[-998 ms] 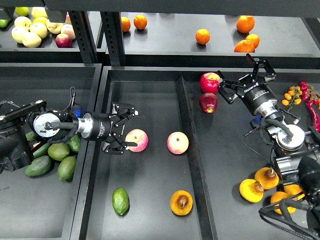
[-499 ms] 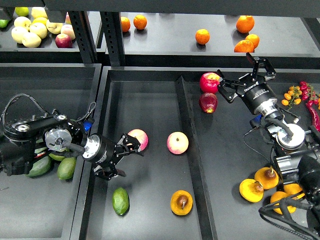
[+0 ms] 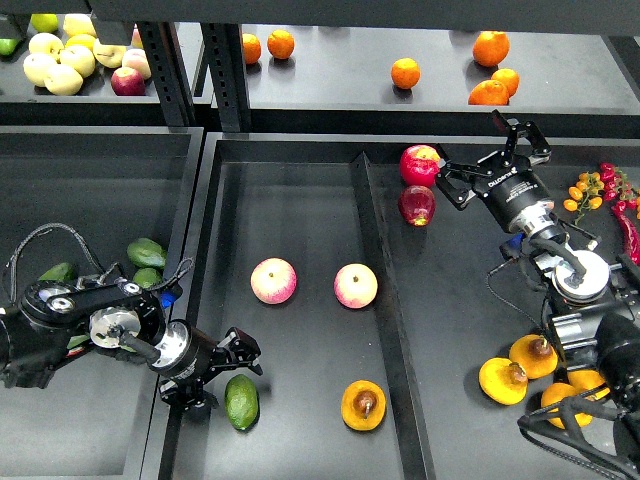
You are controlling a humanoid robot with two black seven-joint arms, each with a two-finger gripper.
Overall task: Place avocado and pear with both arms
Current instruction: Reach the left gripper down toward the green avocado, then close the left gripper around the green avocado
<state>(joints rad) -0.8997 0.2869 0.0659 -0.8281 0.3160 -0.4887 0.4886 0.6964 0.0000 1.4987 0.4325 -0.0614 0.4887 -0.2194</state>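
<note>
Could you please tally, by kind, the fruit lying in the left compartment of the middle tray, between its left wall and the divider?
Round pink-yellow fruits: 2
Avocado: 1
Pear: 1
Total: 4

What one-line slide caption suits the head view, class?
Left gripper open beside the avocado; pear nearby; right gripper open.
</note>
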